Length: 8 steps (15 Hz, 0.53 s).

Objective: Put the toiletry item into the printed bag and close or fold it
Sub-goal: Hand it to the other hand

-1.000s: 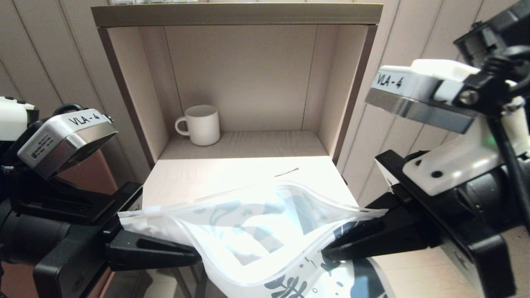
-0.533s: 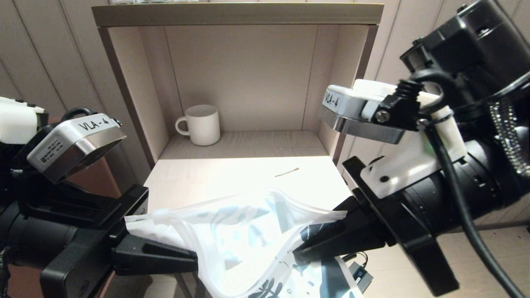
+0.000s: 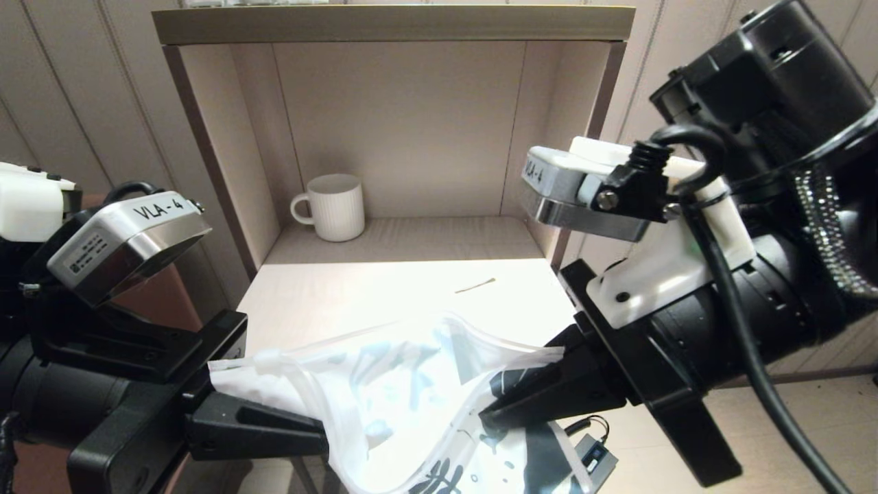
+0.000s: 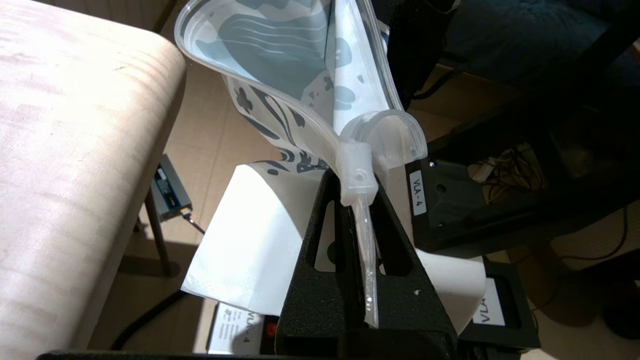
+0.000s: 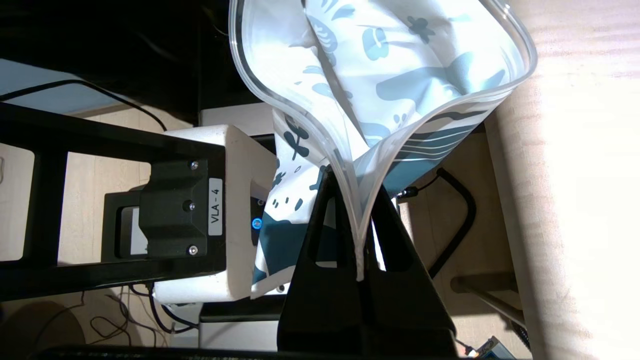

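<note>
The printed bag, frosted white with teal leaf prints, hangs in the air off the table's front edge, its zip mouth gaping. My left gripper is shut on the bag's left end just behind the white zip slider. My right gripper is shut on the opposite end of the zip strip. The bag bulges open between both grippers. The toiletry item, a thin pale sliver, lies on the table top beyond the bag, touched by neither gripper.
A white ribbed mug stands at the back left of the open shelf box. The light table ends right behind the bag. A small black device with cable lies on the floor below.
My right arm swung left toward the left gripper, so the bag went from stretched wide to slack and bunched. The left gripper barely moved. The sliver stayed put.
</note>
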Tool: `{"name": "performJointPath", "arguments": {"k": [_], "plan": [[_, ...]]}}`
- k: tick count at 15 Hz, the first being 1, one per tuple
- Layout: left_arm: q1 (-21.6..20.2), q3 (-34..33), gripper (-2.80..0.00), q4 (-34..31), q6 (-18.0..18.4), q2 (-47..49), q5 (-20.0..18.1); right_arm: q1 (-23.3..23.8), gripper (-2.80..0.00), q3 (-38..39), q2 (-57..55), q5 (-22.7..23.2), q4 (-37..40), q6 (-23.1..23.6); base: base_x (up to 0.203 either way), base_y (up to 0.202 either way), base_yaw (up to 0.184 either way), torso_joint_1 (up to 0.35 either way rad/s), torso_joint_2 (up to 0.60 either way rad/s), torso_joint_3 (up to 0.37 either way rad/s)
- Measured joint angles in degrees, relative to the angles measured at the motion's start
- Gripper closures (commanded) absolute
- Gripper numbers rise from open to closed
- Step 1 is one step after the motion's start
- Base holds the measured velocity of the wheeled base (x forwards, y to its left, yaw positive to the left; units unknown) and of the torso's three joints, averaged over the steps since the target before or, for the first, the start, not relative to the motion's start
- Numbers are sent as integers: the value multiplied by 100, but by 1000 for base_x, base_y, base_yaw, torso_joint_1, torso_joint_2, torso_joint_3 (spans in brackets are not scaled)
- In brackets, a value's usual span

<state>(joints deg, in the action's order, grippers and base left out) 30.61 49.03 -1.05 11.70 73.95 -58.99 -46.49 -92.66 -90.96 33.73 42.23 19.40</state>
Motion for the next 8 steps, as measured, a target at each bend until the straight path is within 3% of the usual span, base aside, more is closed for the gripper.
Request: {"name": "performJointPath", "arguments": {"k": [8], "plan": [[-10,-20,0,11,54,122,9,-5,0,22,-58,-20,2,-7,0,0,0,0,0,0]]}}
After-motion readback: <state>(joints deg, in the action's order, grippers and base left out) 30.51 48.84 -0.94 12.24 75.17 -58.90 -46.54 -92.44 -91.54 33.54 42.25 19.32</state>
